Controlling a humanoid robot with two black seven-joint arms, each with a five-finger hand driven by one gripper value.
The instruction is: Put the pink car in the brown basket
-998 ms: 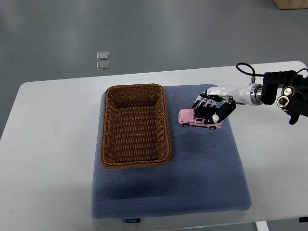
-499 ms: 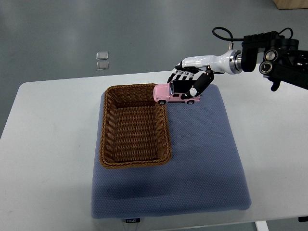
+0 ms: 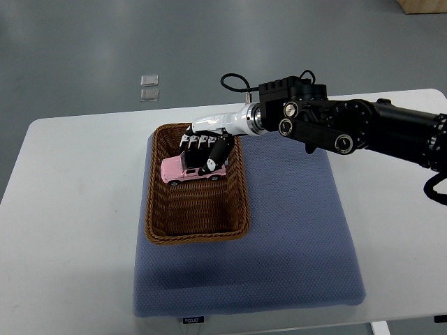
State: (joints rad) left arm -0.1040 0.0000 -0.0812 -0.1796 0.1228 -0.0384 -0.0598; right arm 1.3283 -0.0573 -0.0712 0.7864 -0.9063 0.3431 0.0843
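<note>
Top view: right hand (image 3: 207, 144) fingers grasping glossy pink car (image 3: 187, 169) over woven brown basket (image 3: 157, 209).

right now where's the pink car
In the top view the pink car is held in the right hand over the far half of the brown basket, left of the blue mat's centre.

Basket (image 3: 196, 223): sitting on the left part of the mat (image 3: 293, 244), which is lying on the table (image 3: 70, 230). Car (image 3: 191, 169): sitting over the basket's far half (held in the right hand (image 3: 208, 143), arm reaching in from the right).
</note>
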